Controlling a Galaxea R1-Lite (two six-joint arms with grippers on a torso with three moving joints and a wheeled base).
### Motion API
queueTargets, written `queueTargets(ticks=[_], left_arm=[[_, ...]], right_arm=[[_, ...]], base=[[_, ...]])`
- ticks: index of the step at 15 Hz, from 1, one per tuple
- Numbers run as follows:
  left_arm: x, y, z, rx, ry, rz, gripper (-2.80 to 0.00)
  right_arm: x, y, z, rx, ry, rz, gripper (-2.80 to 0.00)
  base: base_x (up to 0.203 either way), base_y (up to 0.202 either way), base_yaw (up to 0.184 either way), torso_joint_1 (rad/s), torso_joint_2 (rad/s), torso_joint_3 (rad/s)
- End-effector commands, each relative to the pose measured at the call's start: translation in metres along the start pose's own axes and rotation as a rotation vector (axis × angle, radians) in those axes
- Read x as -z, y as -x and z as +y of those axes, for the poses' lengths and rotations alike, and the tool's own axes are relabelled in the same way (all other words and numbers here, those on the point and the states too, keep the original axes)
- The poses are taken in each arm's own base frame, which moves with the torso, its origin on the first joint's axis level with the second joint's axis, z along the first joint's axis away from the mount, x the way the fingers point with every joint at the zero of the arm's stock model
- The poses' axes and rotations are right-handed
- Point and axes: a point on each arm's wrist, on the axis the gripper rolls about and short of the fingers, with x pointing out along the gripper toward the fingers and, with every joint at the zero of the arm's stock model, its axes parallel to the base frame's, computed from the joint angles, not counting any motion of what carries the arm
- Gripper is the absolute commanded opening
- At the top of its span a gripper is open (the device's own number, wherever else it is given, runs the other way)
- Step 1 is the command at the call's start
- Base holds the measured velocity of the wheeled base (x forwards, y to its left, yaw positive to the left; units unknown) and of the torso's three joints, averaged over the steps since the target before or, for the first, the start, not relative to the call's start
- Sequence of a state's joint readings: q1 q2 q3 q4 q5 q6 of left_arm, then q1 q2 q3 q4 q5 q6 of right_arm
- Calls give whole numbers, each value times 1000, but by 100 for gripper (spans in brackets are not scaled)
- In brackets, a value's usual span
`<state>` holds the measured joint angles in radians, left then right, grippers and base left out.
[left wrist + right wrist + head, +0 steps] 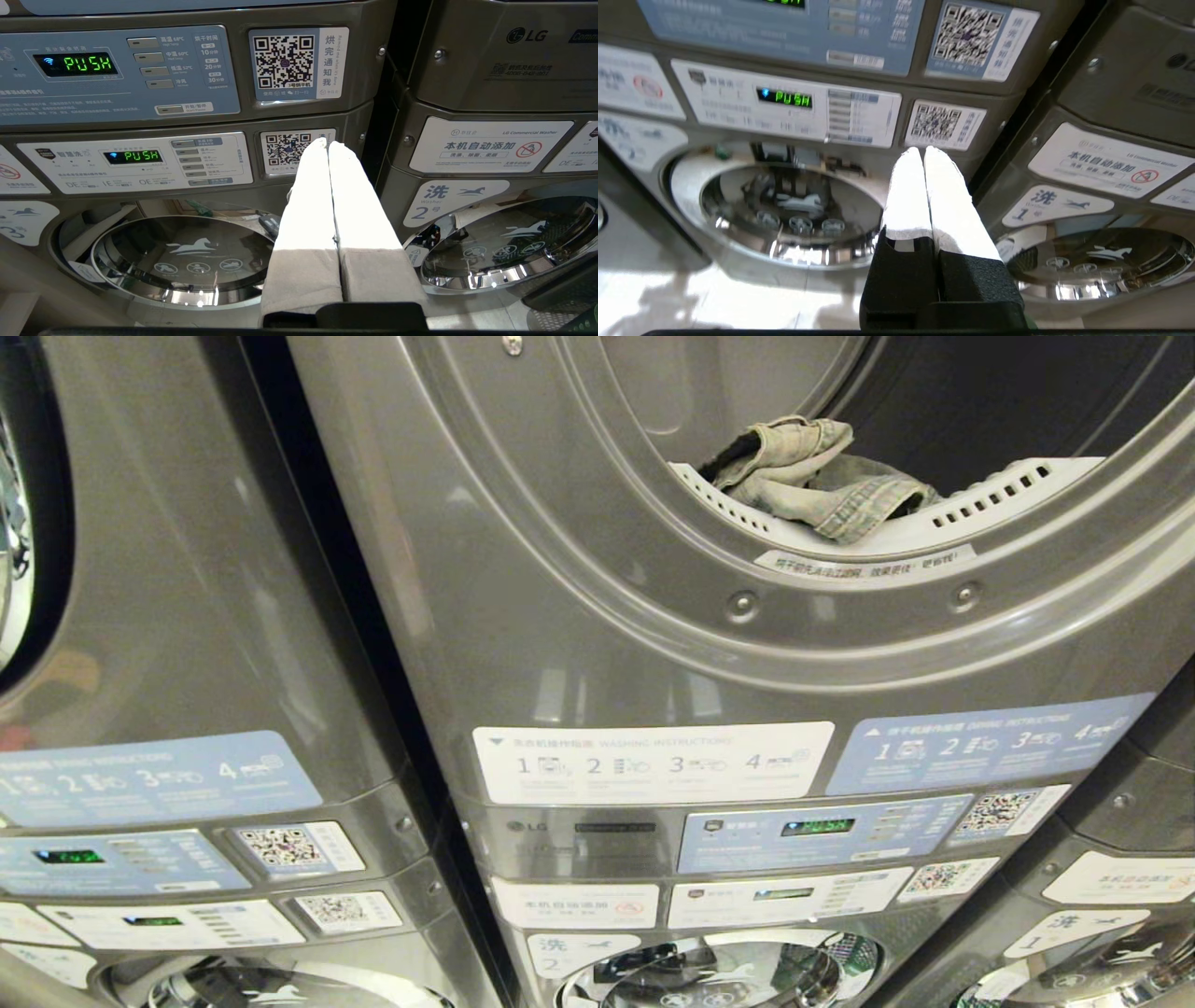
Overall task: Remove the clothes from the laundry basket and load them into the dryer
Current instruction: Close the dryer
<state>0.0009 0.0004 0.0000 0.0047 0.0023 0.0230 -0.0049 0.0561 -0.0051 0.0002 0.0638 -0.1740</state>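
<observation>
Denim clothes (817, 476) lie bunched on the lip of the open dryer (579, 616); right gripper (923, 150) and left gripper (327, 142) hang closed, empty, facing the washers below

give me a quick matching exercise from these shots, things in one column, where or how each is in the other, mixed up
Things:
1. clothes
2. left hand
3. green display
4. round washer door

Places or states:
A. below the control panels
B. shut, holding nothing, in front of a QR sticker
C. heaped on the lip of the dryer opening
D. lit, on the blue control panel

Pairs: 1-C, 2-B, 3-D, 4-A
</observation>
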Motion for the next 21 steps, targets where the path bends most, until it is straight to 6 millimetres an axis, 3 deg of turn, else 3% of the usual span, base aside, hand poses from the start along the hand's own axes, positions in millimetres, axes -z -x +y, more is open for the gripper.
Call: queueTargets(ticks=[1,21], left_arm=[[0,0,0,-1,0,0,-280],[0,0,0,0,-1,-2,-280]], right_arm=[[3,4,1,14,-14,-47,-280],[3,4,0,35,-37,-39,-280]], base=[[0,0,0,0,0,0],[0,0,0,0,0,0]])
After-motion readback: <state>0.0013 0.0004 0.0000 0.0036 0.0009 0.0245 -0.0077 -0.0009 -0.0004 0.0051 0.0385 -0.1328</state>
